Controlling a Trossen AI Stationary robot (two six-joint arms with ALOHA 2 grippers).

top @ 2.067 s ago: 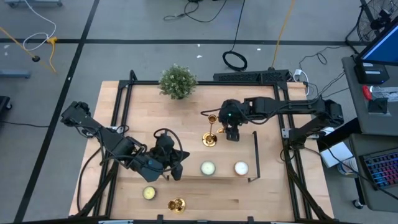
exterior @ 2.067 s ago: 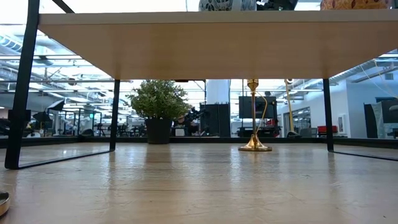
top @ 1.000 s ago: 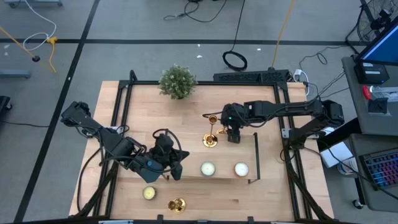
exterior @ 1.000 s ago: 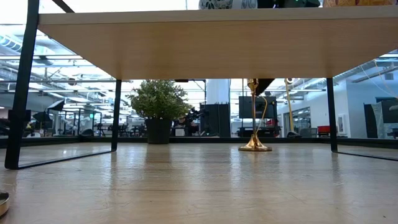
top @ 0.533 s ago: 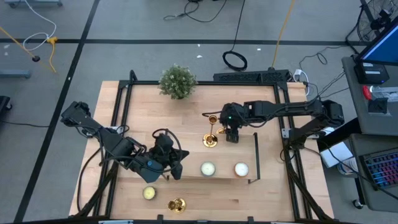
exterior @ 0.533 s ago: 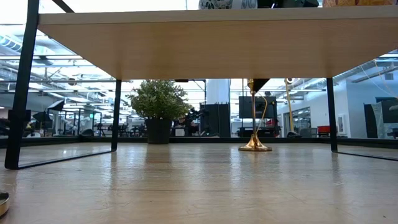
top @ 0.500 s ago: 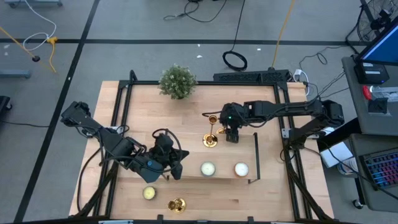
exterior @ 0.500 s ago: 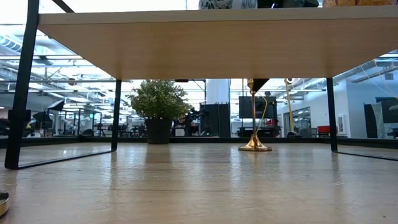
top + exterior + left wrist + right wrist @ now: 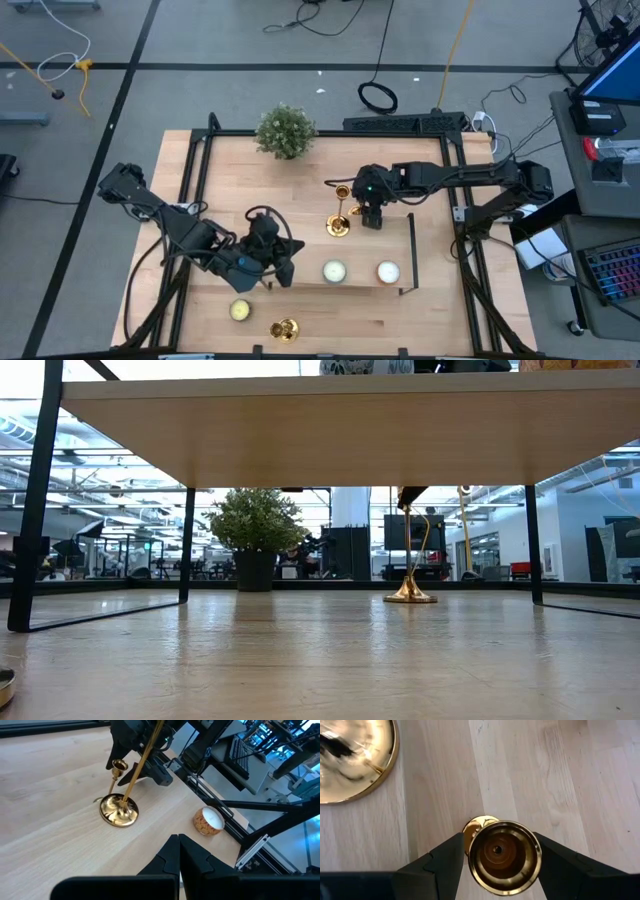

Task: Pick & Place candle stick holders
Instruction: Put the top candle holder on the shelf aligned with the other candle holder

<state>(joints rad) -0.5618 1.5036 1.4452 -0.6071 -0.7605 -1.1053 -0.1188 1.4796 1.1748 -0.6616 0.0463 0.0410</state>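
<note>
At the counter's [image 9: 230,180] near edge, about 6 o'clock, one candlestick [image 9: 285,327] stands alone. A yellow candle [image 9: 239,310] sits just to its 10 o'clock. Neither arm is on it.

A little farther in, the left gripper [image 9: 278,272] hangs at roughly 7 o'clock of the counter's middle. Its jaws are together and hold nothing. Two white candles [image 9: 333,270] lie to its 3 o'clock.

Beyond them, near the middle, a second candlestick [image 9: 337,225] stands free on its round base. The right gripper [image 9: 370,212] is just to its 3 o'clock. The right wrist view looks straight down into the cup of a third candlestick [image 9: 502,855], which sits squarely between that gripper's fingers [image 9: 445,865]. The jaws are part way apart, one on each side of the cup, and a gap still shows beside it, so I judge it not yet gripped. Its stem runs away beneath the cup, so the long axis is close to upright and nearly in line with the gripper's approach. It may lean a little toward the free base beside it.

The right arm is plainly the nearer one for this piece, and the coming move looks like a grip, then a straight lift. The risk is the foot clipping the neighbouring base.

The plant [image 9: 286,130] is farthest, at 12 o'clock.
</note>
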